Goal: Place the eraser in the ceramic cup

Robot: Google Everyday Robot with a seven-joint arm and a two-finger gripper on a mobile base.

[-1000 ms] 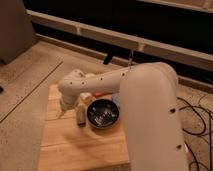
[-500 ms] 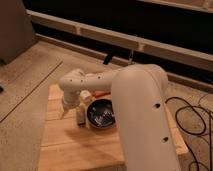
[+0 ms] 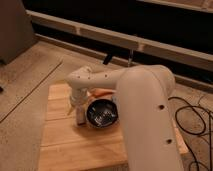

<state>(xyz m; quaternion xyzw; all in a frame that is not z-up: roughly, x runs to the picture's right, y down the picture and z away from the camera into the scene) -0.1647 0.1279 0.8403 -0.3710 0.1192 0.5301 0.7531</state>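
Camera view: the white arm (image 3: pixel 145 115) fills the right of the picture and bends back toward the left. Its gripper (image 3: pixel 79 114) points down over a wooden table (image 3: pixel 70 145), a little way above the boards. The gripper is partly open, but whether it is holding anything cannot be told, as its tip merges into one pale shape.

A round black bowl (image 3: pixel 103 113) stands just beside the gripper, on the side toward the picture's right, and its inside catches the light. An orange-red thing (image 3: pixel 103 92) lies beyond the gripper, farther up the table behind the bowl's far rim, partly under the forearm.

The eraser seems to be the small pale block on the boards, just below the gripper's tip. The ceramic cup cannot be told apart from the pale tip of the gripper.

Well away from the gripper, past the arm's thick base, black cables (image 3: pixel 192 117) loop across the speckled floor (image 3: pixel 30 75).
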